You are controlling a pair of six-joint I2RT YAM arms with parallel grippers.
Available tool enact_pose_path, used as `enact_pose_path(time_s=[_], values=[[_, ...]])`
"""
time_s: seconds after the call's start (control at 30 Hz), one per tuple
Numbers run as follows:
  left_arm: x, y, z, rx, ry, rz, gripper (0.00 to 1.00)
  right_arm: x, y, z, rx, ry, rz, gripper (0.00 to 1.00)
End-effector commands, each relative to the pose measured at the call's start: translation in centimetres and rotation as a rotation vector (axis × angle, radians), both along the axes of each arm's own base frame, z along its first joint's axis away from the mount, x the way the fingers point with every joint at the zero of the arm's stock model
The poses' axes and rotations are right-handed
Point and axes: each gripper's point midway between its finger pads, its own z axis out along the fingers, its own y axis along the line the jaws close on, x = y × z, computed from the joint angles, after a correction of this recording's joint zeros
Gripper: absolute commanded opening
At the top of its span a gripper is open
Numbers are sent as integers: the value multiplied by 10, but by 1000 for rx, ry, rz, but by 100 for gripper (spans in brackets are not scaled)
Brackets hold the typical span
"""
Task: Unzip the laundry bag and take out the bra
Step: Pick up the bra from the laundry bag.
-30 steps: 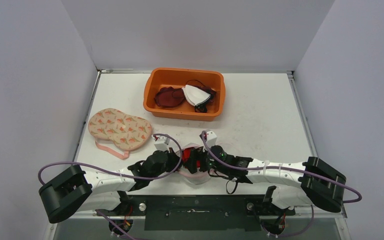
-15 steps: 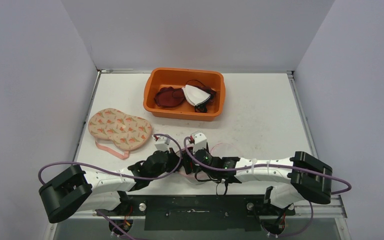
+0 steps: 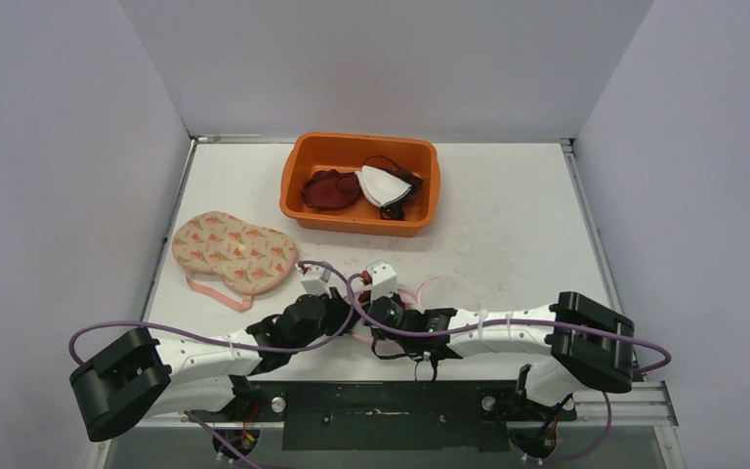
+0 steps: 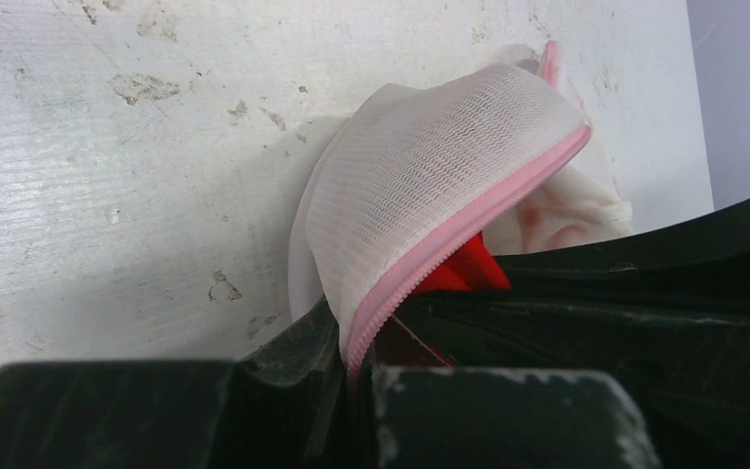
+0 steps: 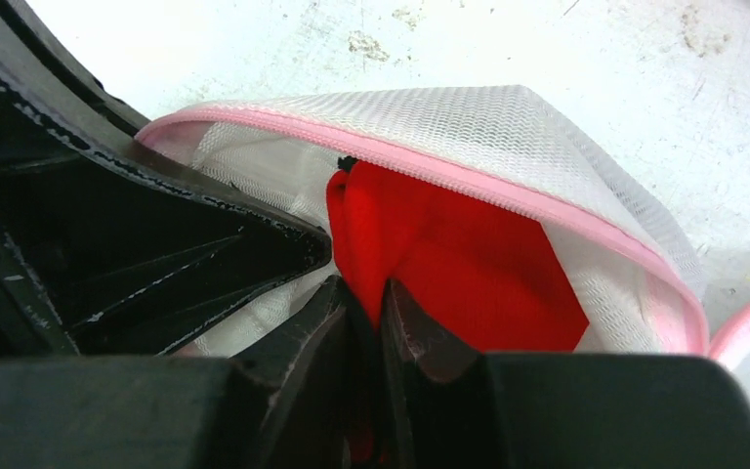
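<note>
Laundry bag (image 4: 430,166) lies near the front edge of the white counter (image 3: 508,225), in the middle, right where the two arms meet. It is made of white net with a pink zip edge (image 4: 449,239), and its mouth is open. Far on the left of the counter lies a flowery pad (image 3: 234,252) with a pink strap, well apart from the bag. Next comes the left end effector (image 4: 352,366). Its two black fingers are pressed tight together on the pink zip edge of the bag, and they hold that edge up off the counter so the net makes a little tent. Inside the open mouth you can see the bra (image 5: 459,274), which is bright red. Most of it sits inside the bag, under the net. On the right, the right end effector (image 5: 369,303) pokes into the mouth of the bag. Its fingers are squeezed together on a fold of the red bra, with the cloth pinched between them. The two end effectors are very close, almost touching. At the back of the counter, near the middle, stands an orange tub (image 3: 361,139). In it lie a dark red thing (image 3: 330,189) and a white thing (image 3: 381,184) side by side.
</note>
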Motion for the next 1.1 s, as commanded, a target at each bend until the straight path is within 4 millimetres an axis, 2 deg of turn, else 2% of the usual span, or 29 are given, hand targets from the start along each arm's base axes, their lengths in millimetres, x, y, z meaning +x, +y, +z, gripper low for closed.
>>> enact_pose_path(time_s=[0.0, 0.13, 0.3, 0.4, 0.47, 0.57, 0.7, 0.77, 0.93, 1.07], values=[[6, -8, 24, -61, -44, 9, 0, 6, 2, 27, 57, -62, -14, 9], [7, -6, 26, -59, -44, 22, 0, -8, 4, 44, 119, -81, 114, 5], [11, -7, 36, -55, -64, 27, 0, -18, -12, 54, 103, -124, 202, 5], [14, -8, 42, -51, -74, 30, 0, -31, -14, 60, 123, -138, 302, 5], [17, -8, 45, -44, -82, 37, 0, -46, -10, 59, 125, -127, 414, 5], [22, -10, 51, -37, -96, 41, 0, -58, -9, 54, 107, -108, 491, 5], [29, -16, 58, -28, -112, 37, 0, -69, -3, 54, 125, -100, 548, 5], [31, -18, 56, -17, -108, 38, 0, -68, -1, 60, 141, -117, 544, 5], [30, -13, 42, -2, -86, 54, 0, -65, -3, 99, 267, -196, 518, 5], [29, -8, 39, -23, -81, 81, 0, -54, -17, 134, 352, -283, 425, 5]])
